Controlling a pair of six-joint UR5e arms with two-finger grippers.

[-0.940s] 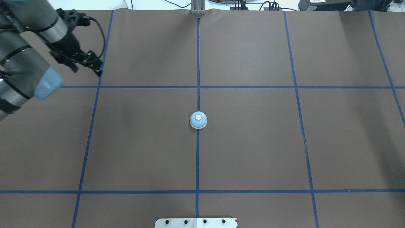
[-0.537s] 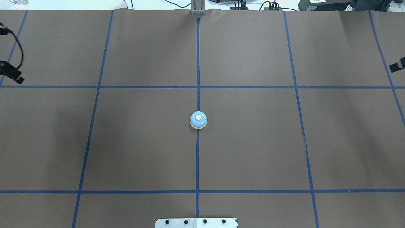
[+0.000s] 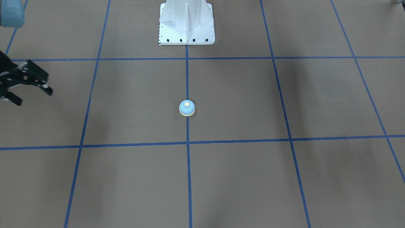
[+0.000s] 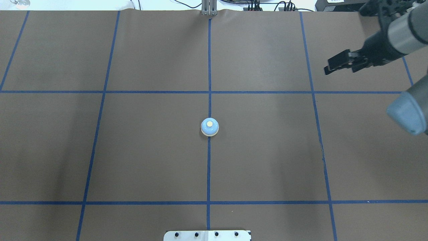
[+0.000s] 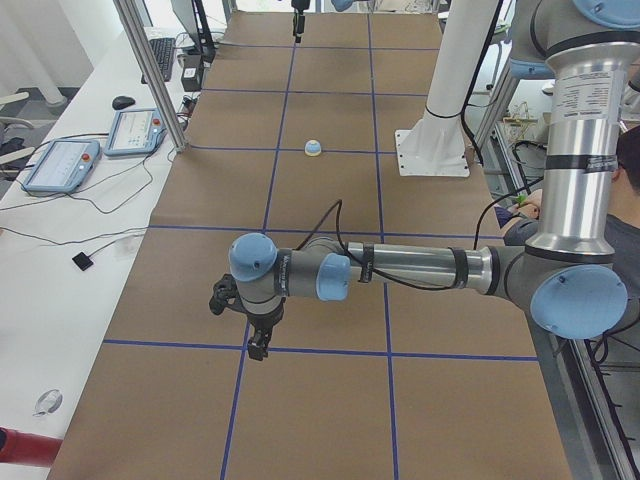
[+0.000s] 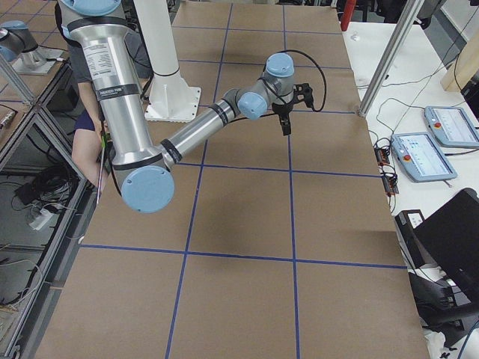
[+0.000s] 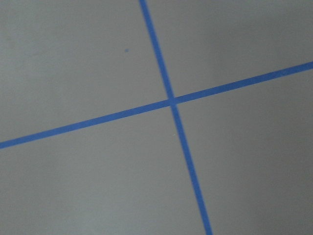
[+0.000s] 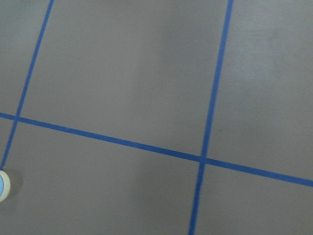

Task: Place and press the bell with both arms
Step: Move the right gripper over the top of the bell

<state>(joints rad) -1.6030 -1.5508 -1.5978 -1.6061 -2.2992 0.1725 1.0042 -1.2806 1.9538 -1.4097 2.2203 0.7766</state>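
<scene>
The bell (image 4: 209,127), a light-blue dome with a cream button, stands on the centre tape line of the brown table; it also shows in the front view (image 3: 187,108), the left side view (image 5: 313,148) and at the right wrist view's lower left edge (image 8: 2,186). My right gripper (image 4: 327,67) hovers far to the bell's right and beyond it, open and empty, as the front view (image 3: 34,97) shows. My left gripper (image 5: 258,345) shows clearly only in the left side view, far from the bell. It is open.
The white bolted pedestal (image 3: 186,25) stands at the robot's edge of the table. Blue tape lines (image 4: 209,67) grid the brown cover. A side bench holds tablets (image 5: 60,165) and cables. A person (image 5: 630,170) sits beside the robot.
My left arm has withdrawn out of the overhead view to the left. My right arm has come in from the right edge toward the table's far right. The bell has not moved.
</scene>
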